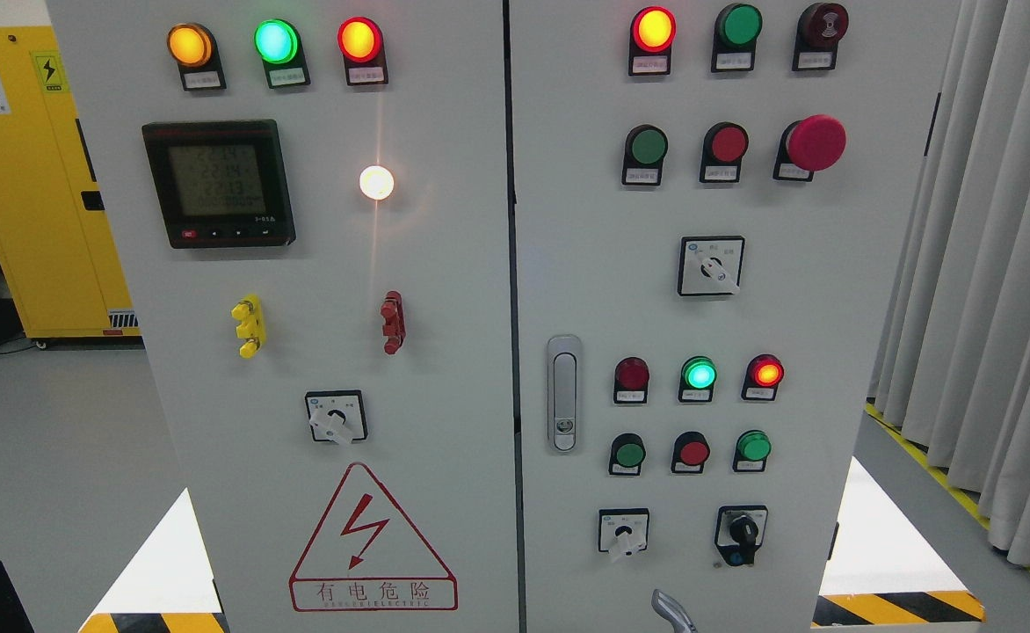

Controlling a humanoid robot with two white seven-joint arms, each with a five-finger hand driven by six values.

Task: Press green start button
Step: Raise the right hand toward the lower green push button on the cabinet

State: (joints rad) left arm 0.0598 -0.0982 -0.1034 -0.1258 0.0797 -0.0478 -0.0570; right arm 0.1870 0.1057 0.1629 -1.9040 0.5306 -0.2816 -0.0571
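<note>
Several green buttons [647, 147] dot the panel beside a red mushroom button [816, 142].

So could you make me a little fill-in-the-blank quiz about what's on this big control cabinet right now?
1. The big mushroom button on the right door is coloured ____.
2. The warning triangle on the left door shows a red ____ bolt.
3. In the left door's top row, the green lamp sits between an orange one and a ____ one.
4. The cabinet standing behind on the left is coloured ____.

Missing words: red; lightning; red; yellow.
</note>
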